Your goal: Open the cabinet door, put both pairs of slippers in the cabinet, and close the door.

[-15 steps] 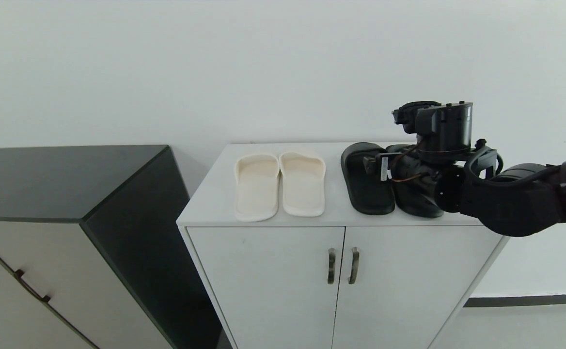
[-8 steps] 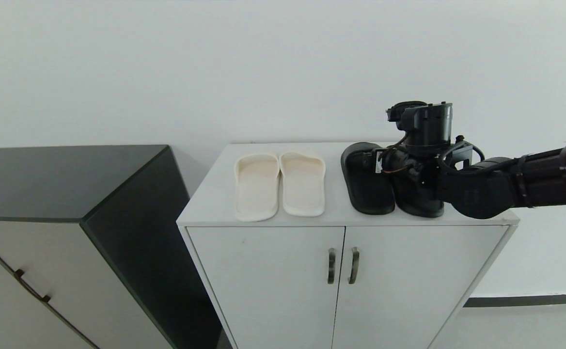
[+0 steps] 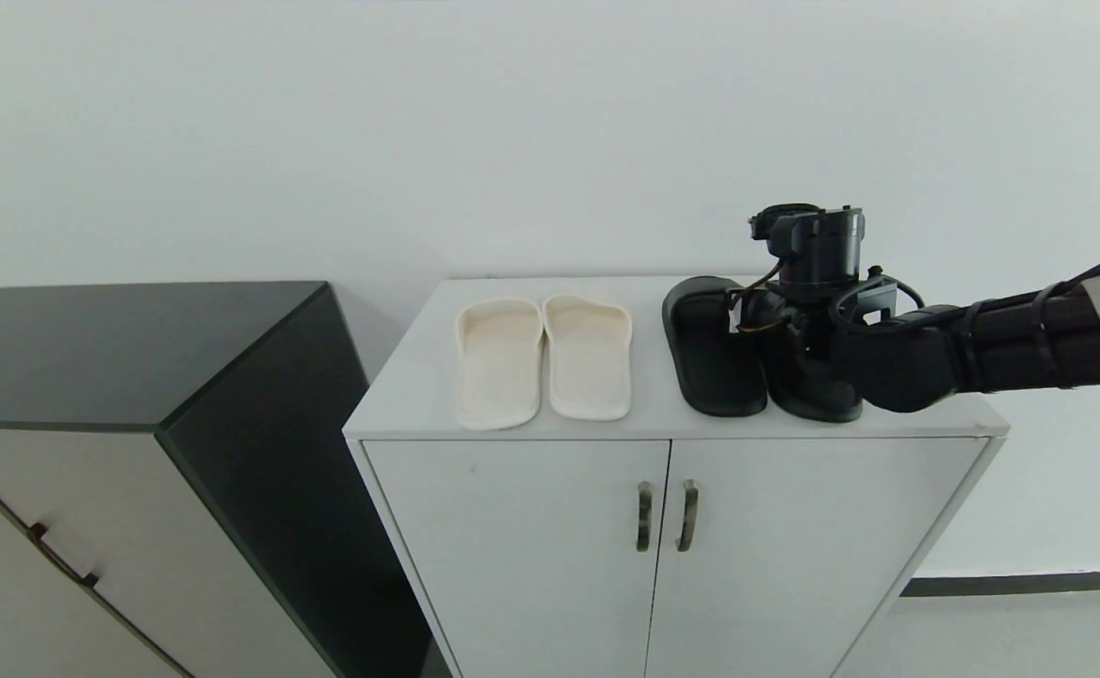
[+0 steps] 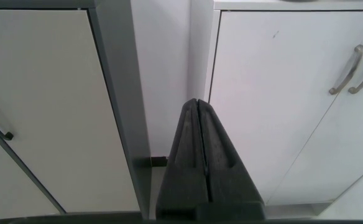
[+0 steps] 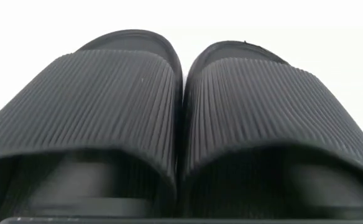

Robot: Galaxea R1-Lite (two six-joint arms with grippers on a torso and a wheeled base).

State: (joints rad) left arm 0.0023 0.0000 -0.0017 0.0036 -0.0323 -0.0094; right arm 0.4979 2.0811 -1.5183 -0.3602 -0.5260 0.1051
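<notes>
Black right gripper (image 3: pixel 792 325) sits at the black slippers (image 3: pixel 712 358), right of centre on the white cabinet (image 3: pixel 413 381); its grip I cannot tell. Its wrist view adds ribbed straps (image 5: pixel 116 102), side by side and touching. Cream slippers (image 3: pixel 498 363) lie mid-frame. The left wrist view has the left gripper (image 4: pixel 197 143) pressed closed before the closed doors (image 4: pixel 265 93).

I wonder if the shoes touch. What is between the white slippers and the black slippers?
Nothing. In the head view only a bare strip of cabinet top lies between the white slippers and the black slippers, so they are apart.
</notes>
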